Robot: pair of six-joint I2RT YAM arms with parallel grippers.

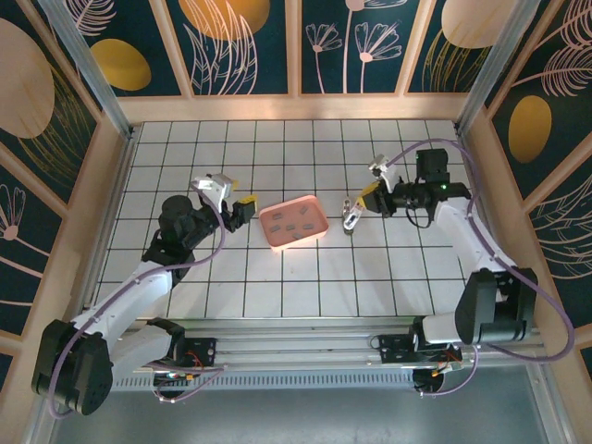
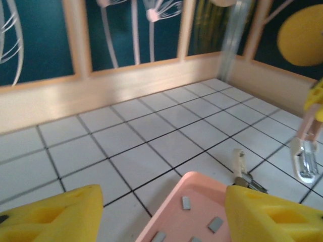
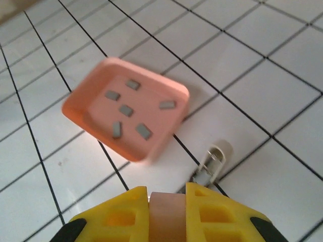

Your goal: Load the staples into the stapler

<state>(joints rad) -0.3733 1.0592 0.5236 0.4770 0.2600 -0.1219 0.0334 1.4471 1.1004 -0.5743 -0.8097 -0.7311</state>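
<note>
- The right gripper [image 3: 167,194] is clenched tight on the stapler [image 2: 303,157], which hangs down from its jaws.
- The left gripper [image 2: 161,197] has its jaws wide apart and holds nothing.
- The pink tray [image 3: 147,149] sits just under and in front of the left jaws, and out ahead of the right jaws.
- All 6 staples [image 3: 125,109] lie in that tray, with none between any jaws.
- I think the job has only begun. The stapler is in hand, but a staple must be picked up and put in.
- I cannot tell if the stapler is open.
</note>
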